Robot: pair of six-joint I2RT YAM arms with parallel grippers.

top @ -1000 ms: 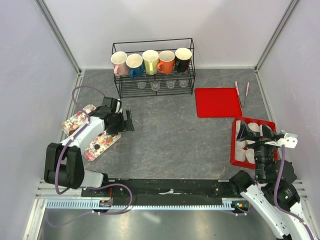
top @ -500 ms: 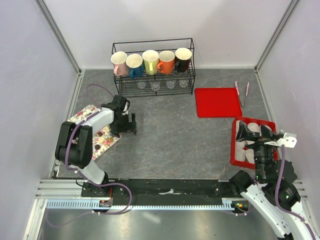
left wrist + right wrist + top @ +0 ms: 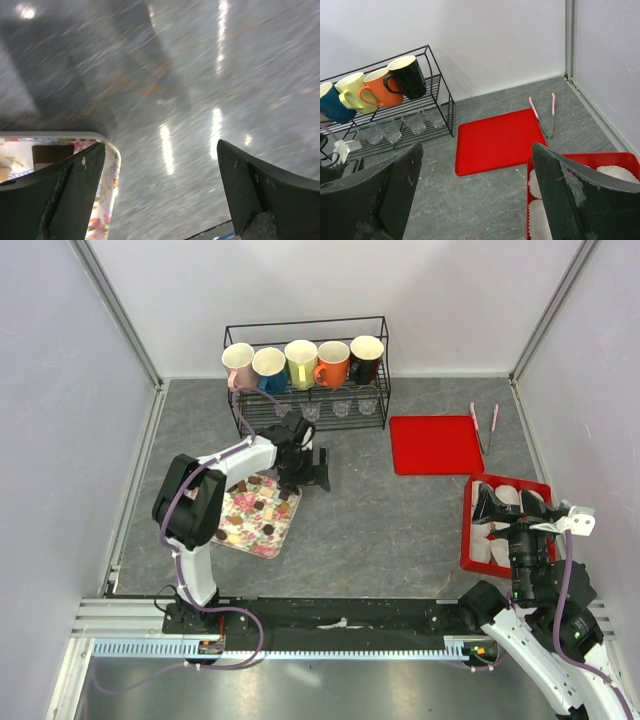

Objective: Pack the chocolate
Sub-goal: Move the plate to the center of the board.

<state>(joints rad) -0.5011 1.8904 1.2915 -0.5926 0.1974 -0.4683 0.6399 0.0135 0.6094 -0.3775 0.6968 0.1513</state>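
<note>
The chocolate (image 3: pixel 262 506) is several small brown and tan pieces lying on a flowered tray (image 3: pixel 236 532) left of the table's middle. My left gripper (image 3: pixel 310 472) stands open just past the tray's far right corner, holding nothing. The left wrist view is blurred; it shows the tray's corner (image 3: pixel 113 165) and one brown chocolate (image 3: pixel 50 153) beside the left finger of my left gripper (image 3: pixel 160 200). My right gripper (image 3: pixel 508 505) hangs open and holding nothing over a red box (image 3: pixel 466 540) of white paper cups (image 3: pixel 540 215). In the right wrist view my right gripper (image 3: pixel 475 200) has grey floor between its fingers.
A flat red lid (image 3: pixel 435 443) lies behind the red box, with pink tongs (image 3: pixel 485 426) to its right. A black wire rack (image 3: pixel 306 380) with several mugs and small glasses stands at the back. Walls close in the left and right sides.
My left arm has swung from the left side toward the table's middle. The flowered tray now lies farther right, with its chocolates uncovered. The right arm has not moved.
</note>
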